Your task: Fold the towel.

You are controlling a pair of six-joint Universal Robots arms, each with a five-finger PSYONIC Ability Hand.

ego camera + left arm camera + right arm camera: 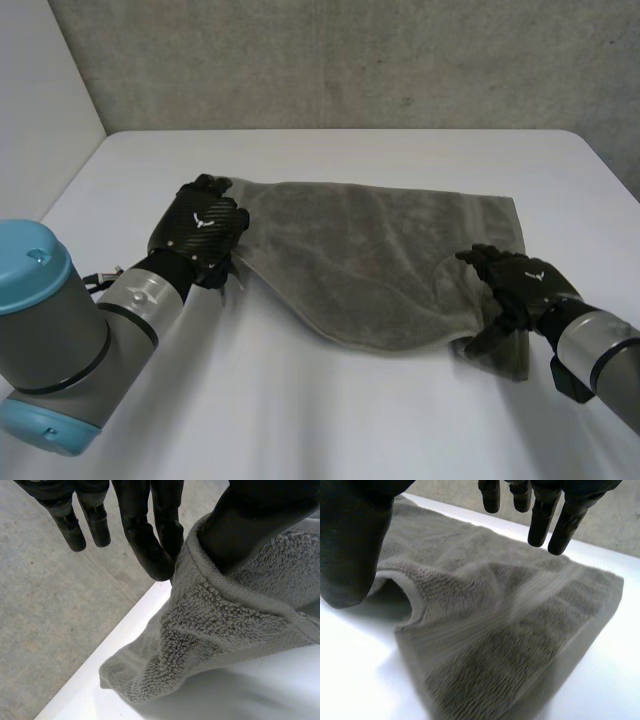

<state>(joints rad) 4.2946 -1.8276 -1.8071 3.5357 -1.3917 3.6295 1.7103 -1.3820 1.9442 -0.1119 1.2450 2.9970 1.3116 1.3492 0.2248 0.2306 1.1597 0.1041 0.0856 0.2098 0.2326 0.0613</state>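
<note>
Towel (pixel 380 260) lies spread on the worktop (pixel 330 420), a corner pinched between the left hand (pixel 205 230) fingers (pixel 155 550) and thumb for lifting — the right hand (pixel 515 285) fingers (pixel 555 525) hang straight above another corner, unclosed.

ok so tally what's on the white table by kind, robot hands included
grey terry towel: 1
black robot hands: 2 (left hand, right hand)
total: 3
</note>
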